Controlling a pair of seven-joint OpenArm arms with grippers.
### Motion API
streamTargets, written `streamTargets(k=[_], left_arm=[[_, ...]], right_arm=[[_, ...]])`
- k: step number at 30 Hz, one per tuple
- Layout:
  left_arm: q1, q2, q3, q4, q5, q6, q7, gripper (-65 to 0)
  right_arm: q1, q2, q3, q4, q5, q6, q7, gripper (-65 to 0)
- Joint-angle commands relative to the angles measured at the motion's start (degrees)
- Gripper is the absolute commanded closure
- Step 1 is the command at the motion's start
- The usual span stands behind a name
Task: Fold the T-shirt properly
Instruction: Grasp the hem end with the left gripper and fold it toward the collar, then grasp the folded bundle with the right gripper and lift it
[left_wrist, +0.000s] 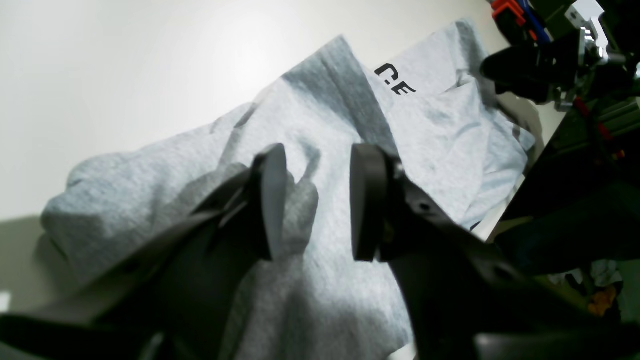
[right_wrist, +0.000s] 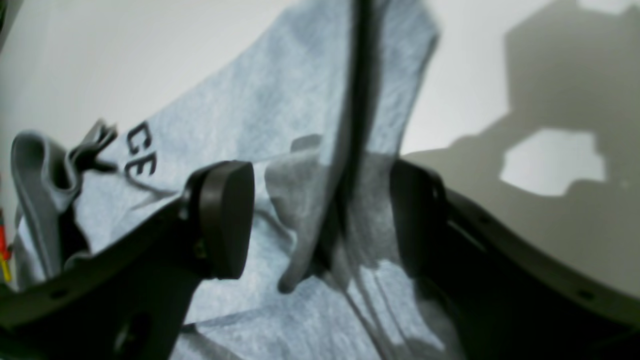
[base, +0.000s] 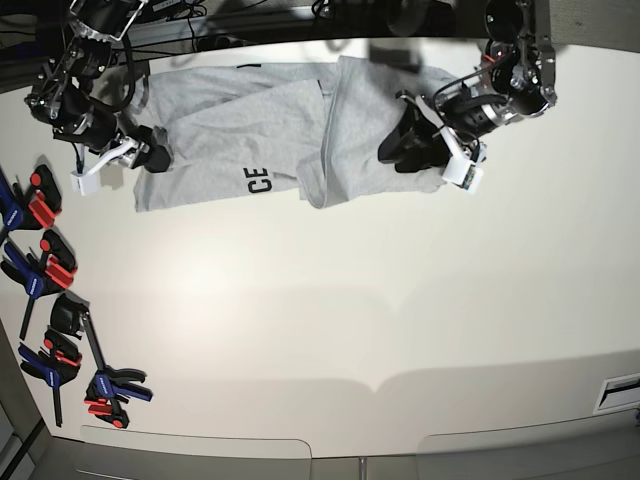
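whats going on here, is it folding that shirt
Yes, a two-armed robot is working on a grey T-shirt spread along the far side of a white table. One side of the shirt is already folded over the middle, with black lettering showing. The left gripper sits open over the folded part; the right gripper is open at the opposite edge. Neither visibly grips the cloth. A row of red and blue clamps lies along the table's side, untouched.

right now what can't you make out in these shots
- Full lettering on the T-shirt: base view shows only "CE", the rest tucked under a fold.
- Far hem of the shirt: base view, lost in shadow at the table's far edge.
- Right tool: right wrist view is blurred, so cloth contact is unclear.
- Left tool: open, contact unclear.
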Motion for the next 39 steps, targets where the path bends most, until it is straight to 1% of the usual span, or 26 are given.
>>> streamTargets(k=[1, 3, 4, 6, 7, 8, 11, 12, 15, 16, 18, 20, 21, 22, 23, 24, 25, 27, 29, 31, 33, 34, 36, 39], left_arm=[[-0.3, -0.1, 0.0, 1.0, -1.2, -0.5, -1.4, -19.3], [-0.3, -0.1, 0.0, 1.0, -1.2, -0.5, -1.4, -19.3], [-0.3, -0.1, 0.0, 1.0, -1.2, -0.5, -1.4, -19.3], [-0.3, -0.1, 0.0, 1.0, -1.2, -0.5, -1.4, -19.3], [-0.3, -0.1, 0.0, 1.0, -1.2, -0.5, -1.4, -19.3], [-0.3, -0.4, 0.0, 1.0, -1.2, -0.5, -1.4, -19.3], [-0.3, -1.2, -0.5, 1.3, -1.2, -0.5, -1.2, -19.3], [-0.3, -1.6, -1.1, 1.7, -1.2, -0.5, -0.7, -18.8], [0.4, -2.6, -4.4, 3.7, -2.3, -0.5, 1.8, -16.6], [1.0, -3.0, -6.0, 4.3, -3.0, -0.5, 1.9, -14.9], [2.5, -3.8, -9.6, 5.5, -3.8, -0.5, 1.7, -9.6], [3.9, -4.4, -13.5, 5.7, -3.5, -0.5, 1.7, -1.7], [4.7, -4.5, -15.4, 5.6, -3.0, -0.5, 1.6, 0.0], [5.5, -4.7, -17.1, 5.6, -1.8, -0.5, 1.4, 0.0], [6.4, -4.9, -18.4, 5.3, -0.8, -0.5, 1.2, 0.0], [7.1, -5.0, -19.6, 4.8, 0.2, -0.5, 0.5, 0.0], [7.9, -5.0, -20.5, 4.2, 1.1, 0.1, -0.5, 0.0], [9.2, -5.0, -21.2, 2.2, 2.5, 3.3, -2.9, 0.0], [9.8, -5.0, -21.3, -0.1, 3.1, 3.5, -4.0, 0.0], [9.9, -5.0, -21.3, -2.6, 3.1, 3.5, -4.0, 0.0], [9.9, -5.0, -21.3, -4.6, 3.1, 3.5, -3.9, 0.0], [9.9, -5.0, -21.3, -5.3, 3.1, 3.5, -3.9, 0.0], [9.9, -5.0, -21.3, -5.9, 3.1, 3.5, -3.9, 0.0], [9.9, -5.0, -21.3, -5.9, 2.8, 3.5, -3.9, 0.0]], right_arm=[[0.1, 0.6, -0.1, 0.4, 0.2, 0.3, -1.2, -40.0], [0.1, 0.6, -0.1, 0.4, 1.7, 1.0, -2.3, -39.7], [0.1, 0.6, -0.1, 0.4, 2.6, 1.6, -2.8, -38.1], [0.1, 0.6, -0.1, 0.4, 4.0, 1.7, -3.8, -32.5], [0.1, 0.6, -0.1, 0.4, 4.6, 1.8, -4.1, -28.3], [0.2, 0.7, 0.0, 0.4, 5.3, 1.9, -4.4, -22.2], [0.3, 0.7, 0.0, 0.5, 5.5, 1.9, -4.4, -1.5], [0.3, 0.8, 0.0, 0.5, 5.5, 1.9, -4.3, 0.0], [0.6, 1.1, 0.0, 1.0, 5.7, 1.9, -4.2, 0.0], [0.6, 1.1, 0.0, 1.7, 6.4, 2.1, -4.3, 0.0], [0.6, 1.1, 0.0, 3.5, 9.5, 3.7, -5.1, 0.0], [0.6, 1.0, 0.0, 6.0, 13.8, 5.2, -6.8, 0.0], [0.6, 0.8, 0.0, 7.6, 15.8, 5.8, -7.4, 0.0], [0.6, 0.5, 0.0, 9.2, 17.6, 6.3, -8.2, 0.0], [0.6, 0.0, 0.0, 11.1, 19.3, 7.0, -8.8, 0.0], [0.6, -0.7, 0.0, 13.0, 20.7, 7.0, -9.5, 0.0], [0.6, -1.7, 0.0, 15.1, 21.9, 7.0, -10.2, 0.0], [0.5, -4.3, -0.1, 18.9, 23.6, 7.0, -10.9, 0.0], [0.1, -7.4, -0.6, 22.3, 25.1, 7.0, -10.8, 0.0], [-0.1, -10.5, -2.5, 24.3, 25.2, 7.0, -10.6, 0.0], [-0.2, -13.2, -5.9, 24.7, 24.8, 7.0, -10.1, 0.0], [-0.3, -14.5, -8.1, 24.7, 23.6, 7.0, -9.4, 0.0], [-0.5, -17.0, -13.0, 24.7, 19.3, 7.0, -6.7, 0.0], [-0.5, -20.1, -20.3, 24.7, 11.0, 7.0, -1.9, 0.0]])
